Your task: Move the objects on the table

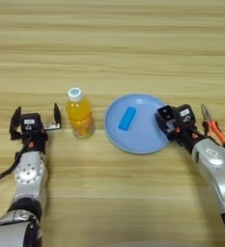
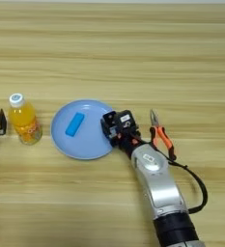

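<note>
The table (image 1: 133,38) is a broad light-wood surface with plank grain running side to side. On it, toward the near half, stand a small clear bottle of orange drink (image 1: 79,113) with a white cap, upright, and just to its right a round blue plate (image 1: 143,137) that carries a small blue block (image 1: 127,118). Orange-handled pliers (image 2: 160,134) lie flat on the wood right of the plate, tips pointing away.

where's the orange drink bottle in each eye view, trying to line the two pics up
Left eye view: the bottle stands left of centre, between the open left pincer and the blue plate.
Right eye view: the same bottle sits near the left edge.
Shared landmark: the blue plate, just right of the bottle in both views, with the right pincer at its right rim.
</note>
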`<action>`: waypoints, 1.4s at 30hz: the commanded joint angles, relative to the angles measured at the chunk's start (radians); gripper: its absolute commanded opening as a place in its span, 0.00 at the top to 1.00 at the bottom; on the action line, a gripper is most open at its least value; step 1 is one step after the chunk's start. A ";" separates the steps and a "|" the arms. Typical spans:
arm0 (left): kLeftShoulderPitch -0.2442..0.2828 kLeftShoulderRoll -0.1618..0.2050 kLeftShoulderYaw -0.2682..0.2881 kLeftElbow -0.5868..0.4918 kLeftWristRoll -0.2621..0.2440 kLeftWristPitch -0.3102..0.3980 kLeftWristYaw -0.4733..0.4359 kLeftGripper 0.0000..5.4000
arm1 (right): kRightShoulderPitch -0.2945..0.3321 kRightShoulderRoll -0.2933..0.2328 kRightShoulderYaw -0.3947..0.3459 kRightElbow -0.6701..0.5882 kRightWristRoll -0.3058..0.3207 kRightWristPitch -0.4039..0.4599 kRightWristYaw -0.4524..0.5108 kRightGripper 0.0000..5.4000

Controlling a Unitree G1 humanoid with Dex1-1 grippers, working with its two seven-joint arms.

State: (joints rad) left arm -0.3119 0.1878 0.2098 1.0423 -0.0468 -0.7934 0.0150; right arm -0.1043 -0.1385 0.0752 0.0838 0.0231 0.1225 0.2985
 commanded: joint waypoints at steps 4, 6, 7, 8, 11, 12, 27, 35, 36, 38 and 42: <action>-0.003 0.004 0.003 0.004 -0.001 -0.003 -0.003 0.00 | 0.027 -0.028 -0.072 -0.020 0.012 0.008 -0.044 0.54; -0.005 0.004 0.003 0.006 -0.001 -0.002 -0.004 0.00 | 0.029 -0.032 -0.090 -0.011 0.014 0.005 -0.056 0.54; -0.005 0.005 0.004 0.006 -0.001 -0.002 -0.004 0.00 | 0.029 -0.034 -0.096 -0.007 0.017 0.004 -0.058 0.54; -0.006 0.005 0.004 0.007 -0.001 -0.002 -0.004 0.00 | 0.030 -0.034 -0.100 -0.002 0.020 0.003 -0.057 0.54; -0.010 0.006 0.005 0.009 -0.002 -0.001 -0.005 0.00 | 0.029 -0.033 -0.105 0.030 0.019 -0.002 -0.060 0.54; -0.010 0.006 0.005 0.010 -0.002 0.000 -0.005 0.00 | 0.028 -0.031 -0.105 0.044 0.016 -0.005 -0.062 0.54; -0.023 0.010 0.007 0.018 -0.001 0.000 -0.005 0.00 | -0.007 -0.009 -0.083 0.207 0.006 -0.056 -0.071 0.54; -0.021 0.010 0.008 0.015 -0.002 -0.002 -0.006 0.00 | -0.010 -0.009 -0.075 0.211 0.005 -0.063 -0.068 0.54; -0.020 0.009 0.008 0.014 -0.002 -0.002 -0.006 0.00 | -0.010 -0.010 -0.074 0.211 0.005 -0.063 -0.068 0.54; -0.020 0.009 0.008 0.013 -0.002 -0.002 -0.005 0.00 | -0.009 -0.011 -0.073 0.211 0.005 -0.062 -0.067 0.54; -0.019 0.009 0.008 0.012 -0.001 -0.002 -0.005 0.00 | -0.007 -0.013 -0.067 0.204 0.000 -0.060 -0.070 0.47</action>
State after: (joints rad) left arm -0.3261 0.1892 0.2160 1.0530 -0.0469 -0.7933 0.0123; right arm -0.1008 -0.1478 0.0034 0.2910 0.0288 0.0652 0.2277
